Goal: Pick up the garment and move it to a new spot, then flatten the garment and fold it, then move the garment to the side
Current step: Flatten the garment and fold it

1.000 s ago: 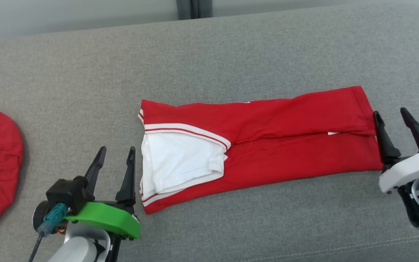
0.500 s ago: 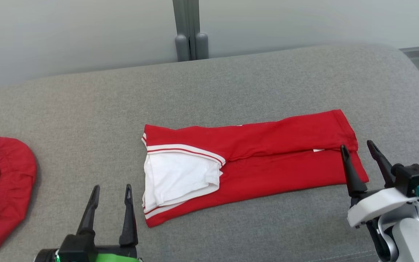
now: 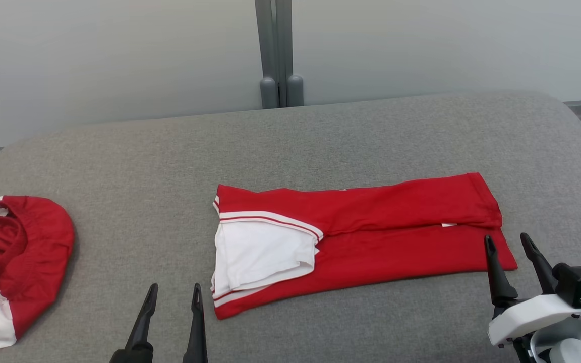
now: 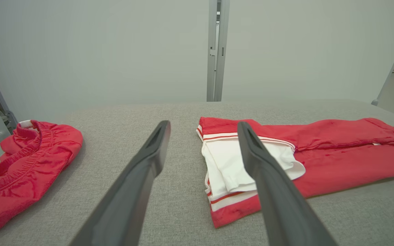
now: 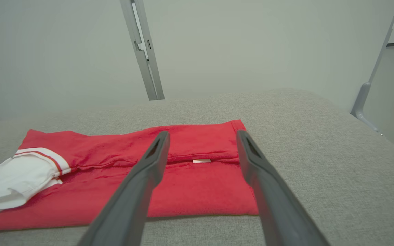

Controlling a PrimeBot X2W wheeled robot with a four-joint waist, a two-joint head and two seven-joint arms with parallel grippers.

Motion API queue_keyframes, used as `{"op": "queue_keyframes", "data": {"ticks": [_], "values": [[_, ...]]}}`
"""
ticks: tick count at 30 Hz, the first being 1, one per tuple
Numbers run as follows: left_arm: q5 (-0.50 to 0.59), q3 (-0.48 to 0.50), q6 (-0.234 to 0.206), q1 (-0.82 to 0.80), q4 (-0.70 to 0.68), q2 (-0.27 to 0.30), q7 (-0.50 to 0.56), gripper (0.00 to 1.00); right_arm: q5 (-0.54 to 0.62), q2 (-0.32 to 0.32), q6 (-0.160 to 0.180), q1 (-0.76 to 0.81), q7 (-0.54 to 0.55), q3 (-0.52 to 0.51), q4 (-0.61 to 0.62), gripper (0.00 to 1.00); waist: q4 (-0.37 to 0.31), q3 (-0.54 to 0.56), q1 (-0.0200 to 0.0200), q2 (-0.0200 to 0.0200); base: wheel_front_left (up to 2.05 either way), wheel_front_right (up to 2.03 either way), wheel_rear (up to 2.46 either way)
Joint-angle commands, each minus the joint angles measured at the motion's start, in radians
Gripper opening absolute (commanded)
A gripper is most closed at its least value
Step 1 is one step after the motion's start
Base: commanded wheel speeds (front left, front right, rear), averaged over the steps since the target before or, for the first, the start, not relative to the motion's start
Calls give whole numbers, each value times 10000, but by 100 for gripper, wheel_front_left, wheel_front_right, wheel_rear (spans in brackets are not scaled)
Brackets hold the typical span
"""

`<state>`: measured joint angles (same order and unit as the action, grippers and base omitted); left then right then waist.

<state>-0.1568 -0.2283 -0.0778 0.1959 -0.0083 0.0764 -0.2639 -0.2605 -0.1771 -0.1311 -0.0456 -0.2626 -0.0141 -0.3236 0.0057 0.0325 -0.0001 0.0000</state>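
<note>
Red fabric: the garment (image 3: 371,237) lies flat in the middle of the grey upholstered surface (image 3: 290,141), folded into a long band running left to right.
- A white panel (image 3: 265,252) with red-and-white striped trim sits at its left end. A lengthwise fold line runs along the red part.
- Left gripper (image 3: 175,286): over bare upholstery, near side, just left of the garment's left end. Fingers spread wide, nothing between them.
- Right gripper (image 3: 506,236): at the garment's near right corner, fingers spread wide, no cloth clamped. One fingertip overlaps the hem in the head view; it is above the cloth, not touching it.
- A second red garment (image 3: 18,262), crumpled, lies at the far left of the surface, well apart.
- A grey post (image 3: 278,50) stands behind the far edge against a pale wall.
</note>
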Motion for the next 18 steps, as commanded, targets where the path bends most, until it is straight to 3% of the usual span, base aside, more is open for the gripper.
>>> {"op": "queue_keyframes", "data": {"ticks": [1,10,18], "values": [[181,58,93,177,32,-51,-3,100,-25,-3,10,84,-28,-87,59,100,108,18,1,0,0,0,0],[537,44,317,72,172,-201,-4,100,-233,-119,10,-418,-27,-415,-649,100,517,-346,1,0,0,0,0],[637,-229,491,-549,188,-246,-4,100,-714,-677,10,-2291,-6,-973,-2861,100,757,-1532,1,0,0,0,0]]}}
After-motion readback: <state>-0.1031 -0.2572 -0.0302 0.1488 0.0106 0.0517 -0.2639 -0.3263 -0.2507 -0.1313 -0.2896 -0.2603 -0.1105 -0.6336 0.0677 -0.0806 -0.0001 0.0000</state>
